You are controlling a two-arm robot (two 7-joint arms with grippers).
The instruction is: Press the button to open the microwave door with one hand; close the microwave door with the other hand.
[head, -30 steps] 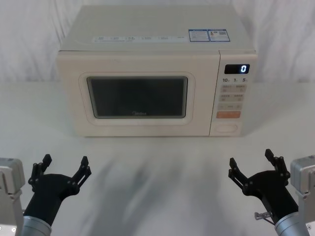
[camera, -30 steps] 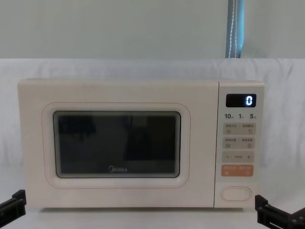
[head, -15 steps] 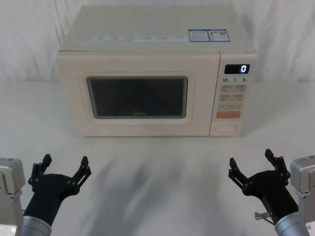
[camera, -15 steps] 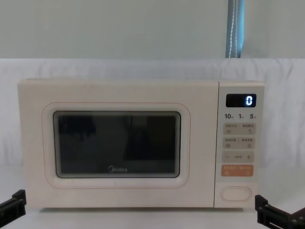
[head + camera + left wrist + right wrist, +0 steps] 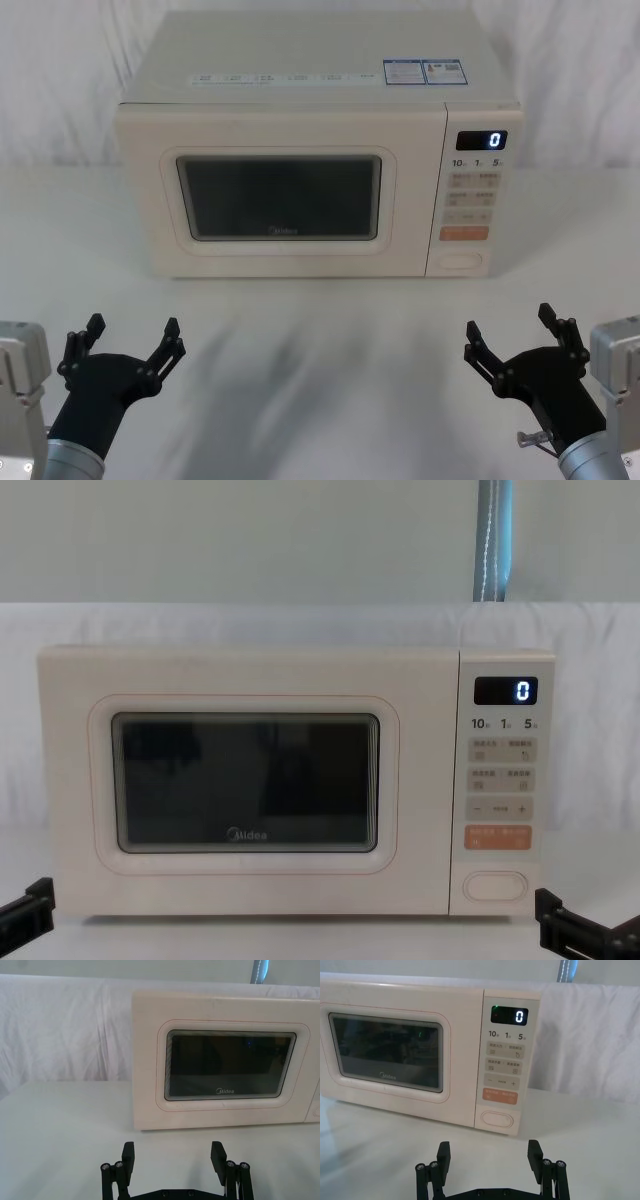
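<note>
The cream microwave stands at the back of the white table with its door (image 5: 280, 200) (image 5: 250, 780) (image 5: 225, 1065) (image 5: 390, 1055) closed flush. The pill-shaped button (image 5: 461, 261) (image 5: 495, 885) (image 5: 496, 1119) sits at the bottom of the keypad panel, under the orange key. My left gripper (image 5: 130, 343) (image 5: 173, 1152) hovers open near the table's front left, well short of the door. At the front right, my right gripper (image 5: 513, 330) (image 5: 489, 1152) is open too, in front of the keypad panel and apart from it. Neither touches the microwave.
The display (image 5: 482, 140) reads 0. White cloth covers the table (image 5: 320, 330) and hangs behind the microwave. Bare table lies between the grippers and the microwave's front.
</note>
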